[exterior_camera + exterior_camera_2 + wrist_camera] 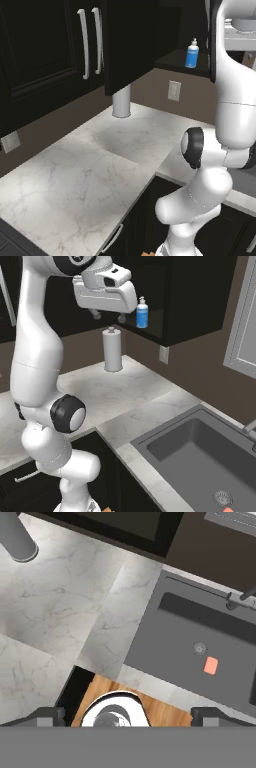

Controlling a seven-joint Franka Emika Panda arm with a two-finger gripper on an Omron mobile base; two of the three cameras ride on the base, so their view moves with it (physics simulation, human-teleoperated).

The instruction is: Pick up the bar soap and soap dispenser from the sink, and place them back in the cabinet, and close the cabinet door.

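Soap dispenser (142, 312) shelved — bar soap (211, 665) in sink (165, 639)

The table (90, 165) is white marble with fine grey veins and a soft sheen. The sink (195, 456) looks like matt dark grey composite, its drain ring (200, 648) dull metal, the faucet (240, 601) a smooth grey metal. The bar soap (211, 665) is flat, matt orange-red. The soap dispenser (142, 312) is glossy blue plastic with a white pump. The cabinet door (127, 40) is black-brown painted wood, its handles (84, 42) satin silver metal. The paper towel roll (112, 350) looks soft, matt white.
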